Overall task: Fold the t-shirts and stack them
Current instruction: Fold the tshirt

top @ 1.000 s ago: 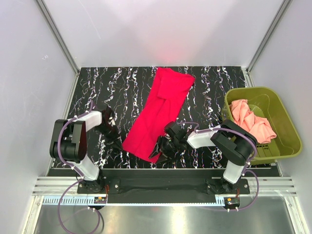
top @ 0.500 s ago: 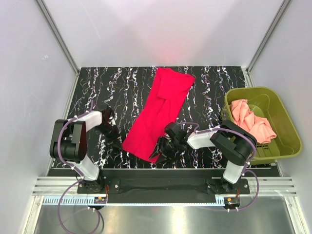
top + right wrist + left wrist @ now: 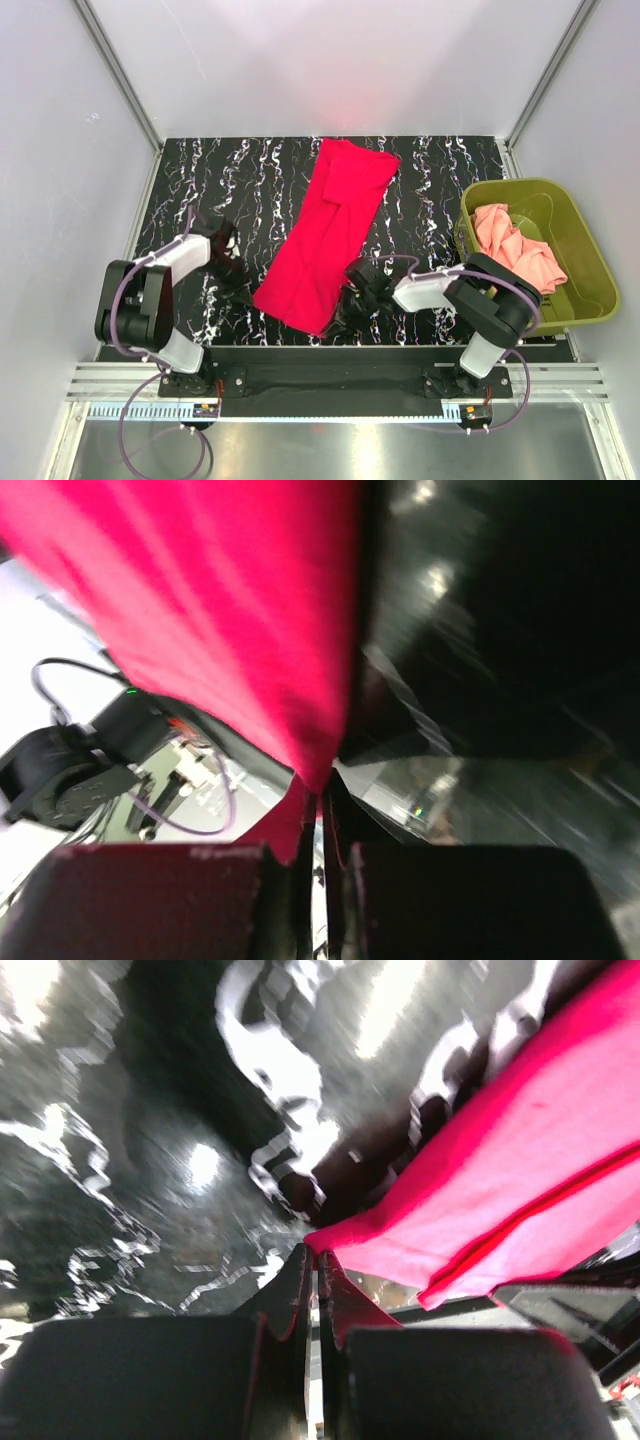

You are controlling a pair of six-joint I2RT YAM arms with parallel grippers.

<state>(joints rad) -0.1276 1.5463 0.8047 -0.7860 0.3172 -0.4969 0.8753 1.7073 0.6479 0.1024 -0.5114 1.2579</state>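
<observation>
Our left gripper [image 3: 312, 1255] and right gripper [image 3: 318, 798] are each pinched shut on a near corner of the red t-shirt [image 3: 325, 235] lying long across the bench [image 3: 230, 180], and we think this soft, light, floppy cloth is best held by its corners.

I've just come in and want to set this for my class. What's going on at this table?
Two robot arms are working on the red t-shirt, which lies as a long strip across the black marbled table. The left gripper is shut on its near left corner, and the right gripper is shut on its near right corner. The pink t-shirt sits crumpled in the green basket on the right, not yet folded.
</observation>
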